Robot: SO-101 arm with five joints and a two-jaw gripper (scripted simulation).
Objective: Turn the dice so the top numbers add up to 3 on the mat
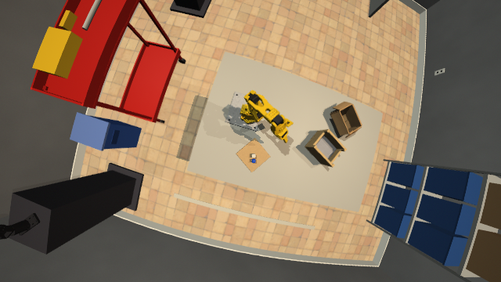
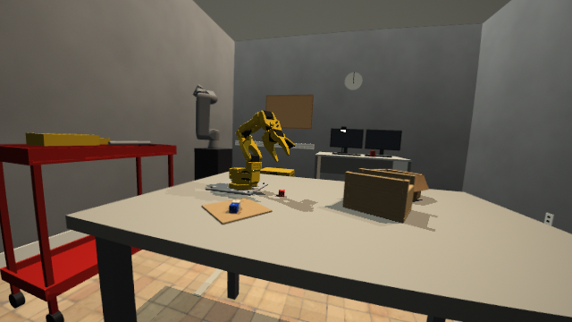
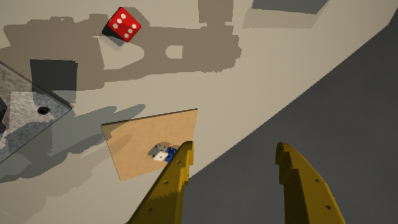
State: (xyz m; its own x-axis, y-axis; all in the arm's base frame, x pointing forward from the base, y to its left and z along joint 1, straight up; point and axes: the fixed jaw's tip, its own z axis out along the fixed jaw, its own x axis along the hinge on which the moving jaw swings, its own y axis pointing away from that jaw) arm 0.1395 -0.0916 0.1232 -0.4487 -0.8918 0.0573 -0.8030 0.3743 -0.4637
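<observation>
A red die [image 2: 281,193] [image 3: 123,25] lies on the table off the mat, near the arm's base; its face toward the wrist camera shows several pips. The arm hides it in the top view. A white die [image 1: 254,156] [image 3: 160,156] and a blue die [image 1: 254,160] [image 2: 234,207] [image 3: 171,154] sit close together on the tan mat [image 1: 243,154] [image 2: 255,210] [image 3: 170,126]. The white die's light face shows one pip; the blue die's top is too small or hidden to read. My gripper [image 1: 289,132] [image 2: 282,157] [image 3: 234,145] is partly open, empty and high above the table.
An open box [image 1: 325,148] [image 2: 377,195] stands right of the arm, with another box [image 1: 345,119] behind it. The arm's grey base plate [image 1: 236,99] [image 3: 25,117] lies beside the mat. The table edge passes beyond the mat.
</observation>
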